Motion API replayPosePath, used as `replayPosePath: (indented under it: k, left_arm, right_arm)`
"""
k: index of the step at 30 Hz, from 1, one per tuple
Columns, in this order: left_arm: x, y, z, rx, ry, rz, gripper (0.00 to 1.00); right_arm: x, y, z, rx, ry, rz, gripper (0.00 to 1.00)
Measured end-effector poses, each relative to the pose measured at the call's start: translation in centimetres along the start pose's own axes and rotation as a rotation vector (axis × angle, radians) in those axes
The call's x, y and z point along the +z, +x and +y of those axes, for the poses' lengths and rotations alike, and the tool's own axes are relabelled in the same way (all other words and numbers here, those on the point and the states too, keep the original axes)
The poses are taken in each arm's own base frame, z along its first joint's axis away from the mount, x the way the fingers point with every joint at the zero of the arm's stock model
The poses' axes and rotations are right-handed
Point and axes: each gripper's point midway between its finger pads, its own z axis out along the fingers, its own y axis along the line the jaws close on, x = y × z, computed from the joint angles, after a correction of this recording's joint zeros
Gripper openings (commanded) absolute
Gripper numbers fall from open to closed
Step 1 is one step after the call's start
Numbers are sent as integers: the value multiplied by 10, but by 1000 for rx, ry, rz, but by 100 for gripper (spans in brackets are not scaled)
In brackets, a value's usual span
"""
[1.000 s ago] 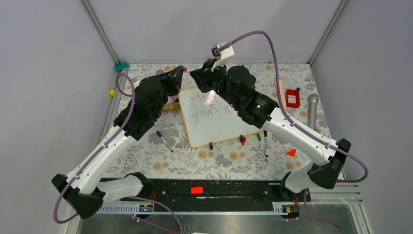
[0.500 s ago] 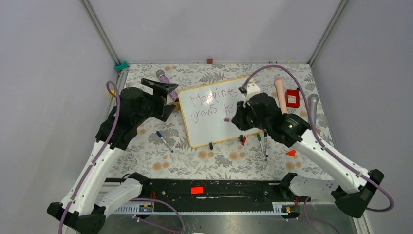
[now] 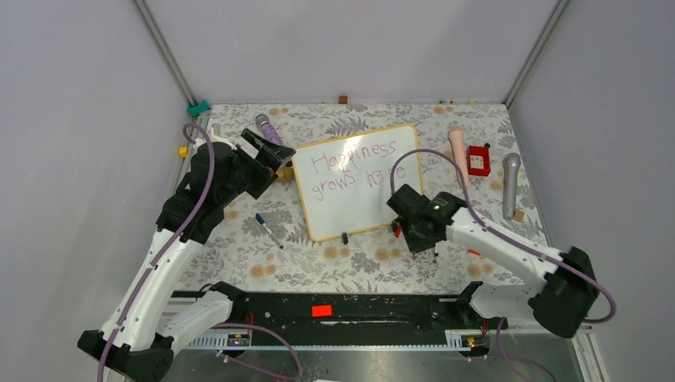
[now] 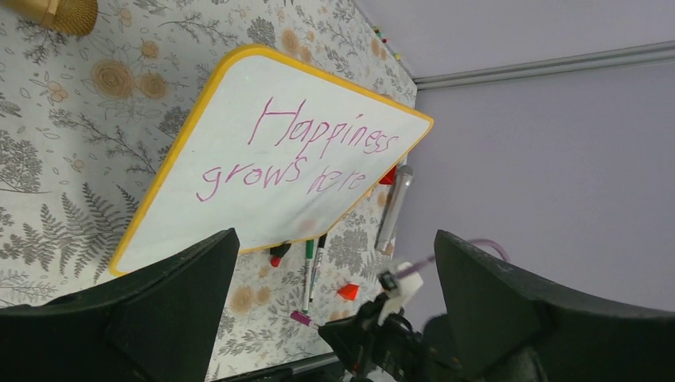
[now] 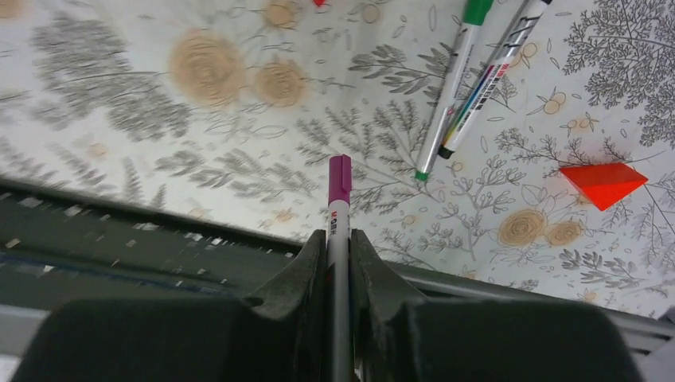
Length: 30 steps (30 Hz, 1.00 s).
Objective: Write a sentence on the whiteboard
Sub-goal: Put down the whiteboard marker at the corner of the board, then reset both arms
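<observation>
The whiteboard [image 3: 350, 208] lies tilted on the floral table, yellow-rimmed, and also shows in the left wrist view [image 4: 239, 211]. The sentence [image 3: 354, 167] in pink reads "Happiness grows here" in two lines [image 4: 302, 155]. My right gripper [image 3: 416, 241] is off the board's near right corner, shut on a magenta-capped marker [image 5: 339, 191] that points at the table's front edge. My left gripper [image 3: 271, 155] is open and empty, raised at the board's left edge; its fingers [image 4: 159, 318] frame the left wrist view.
A green marker [image 5: 454, 87] and a black marker [image 5: 493, 76] lie beside an orange-red wedge [image 5: 602, 181] near the right gripper. A blue marker [image 3: 268, 229], a red box [image 3: 477, 159], and grey [image 3: 509, 183], pink [image 3: 458, 147] and purple [image 3: 267, 127] microphones lie around the board.
My right gripper has come back from over the board's far side to its near right corner, marker in hand. The left arm has pulled back to the board's left. The whole sentence now shows.
</observation>
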Motion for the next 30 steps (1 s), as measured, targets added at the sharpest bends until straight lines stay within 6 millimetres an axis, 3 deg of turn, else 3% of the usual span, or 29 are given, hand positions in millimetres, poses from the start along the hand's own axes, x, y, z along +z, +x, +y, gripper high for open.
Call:
replayPosePath:
  k: [4,6,11,16,18,19,21,22,26,30]
  left_arm:
    - [0,-2,5,37,-3,-21,93]
    - [-1,-2,12,49,-12,-35,93]
    - [-10,-8,28,86,-36,-89,93]
    - [-20,-16,30,127,-29,-139,95]
    - [-20,-17,33,145,-37,-148,97]
    - [-19,-17,37,155,-47,-149,98]
    - [-17,-17,42,172,-64,-150,99]
    - [-16,-17,45,184,-73,-149,99]
    - [-10,-19,57,227,-129,-154,99]
    - [-10,-24,66,271,-166,-176,99]
  right_arm:
    - [46,15,-12,3,142,121,0]
    - [52,10,-12,3,170,125,0]
    - [43,13,-11,77,91,-3,0]
    - [22,3,11,142,-133,-160,2]
    - [15,-7,24,147,-228,-200,16]
    - [12,-12,32,143,-280,-209,30]
    - [10,-17,45,137,-364,-201,83]
    - [9,-19,47,142,-385,-199,97]
    - [6,-30,44,181,-423,-222,99]
    - [9,-37,13,284,-323,-260,99]
